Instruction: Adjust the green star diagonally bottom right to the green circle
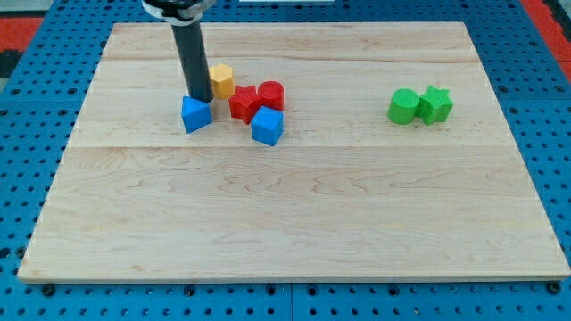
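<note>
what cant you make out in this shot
- My tip: camera view, whether it touches the blue block cannot be told; they overlap.
- Yellow block: left edge hidden by the rod.
- Arm: cut off by the view's top.
- Green star and green circle: touching or just apart, unclear.

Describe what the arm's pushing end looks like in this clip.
A straight, smooth black rod, round in section, hangs from a dark mount with a pale ring at the view's top. No cables or markings show. My tip is plain and blunt.

No text, label, brand, number or sign is readable anywhere here.
</note>
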Controlling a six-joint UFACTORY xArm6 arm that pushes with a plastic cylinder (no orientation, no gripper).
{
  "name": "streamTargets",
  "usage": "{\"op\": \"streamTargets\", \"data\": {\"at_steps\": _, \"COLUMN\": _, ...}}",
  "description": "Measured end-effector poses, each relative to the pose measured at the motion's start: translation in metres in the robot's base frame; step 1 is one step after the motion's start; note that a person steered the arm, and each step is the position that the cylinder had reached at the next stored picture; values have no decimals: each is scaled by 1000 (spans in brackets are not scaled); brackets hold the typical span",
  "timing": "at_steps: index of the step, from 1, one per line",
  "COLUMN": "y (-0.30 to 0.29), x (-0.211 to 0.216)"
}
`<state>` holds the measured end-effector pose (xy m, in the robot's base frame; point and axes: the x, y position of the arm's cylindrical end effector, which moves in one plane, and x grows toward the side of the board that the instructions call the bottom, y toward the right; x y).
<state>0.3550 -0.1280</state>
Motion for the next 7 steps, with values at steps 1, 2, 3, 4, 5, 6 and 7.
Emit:
{"op": "streamTargets", "data": {"at_steps": 1, "y": -19, "x": -1}}
{"op": "streamTargets", "data": {"at_steps": 2, "y": -20, "x": 4}}
{"op": "streamTargets", "data": {"at_steps": 3, "y": -4, "x": 10}}
{"op": "streamTargets", "data": {"at_steps": 4, "y": -4, "x": -34}}
{"op": "streamTargets", "data": {"at_steps": 5, "y": -22, "x": -72}}
{"op": "streamTargets", "data": {"at_steps": 6, "y": 41, "x": -105}}
{"op": "streamTargets", "data": {"at_steps": 7, "y": 177, "x": -105}}
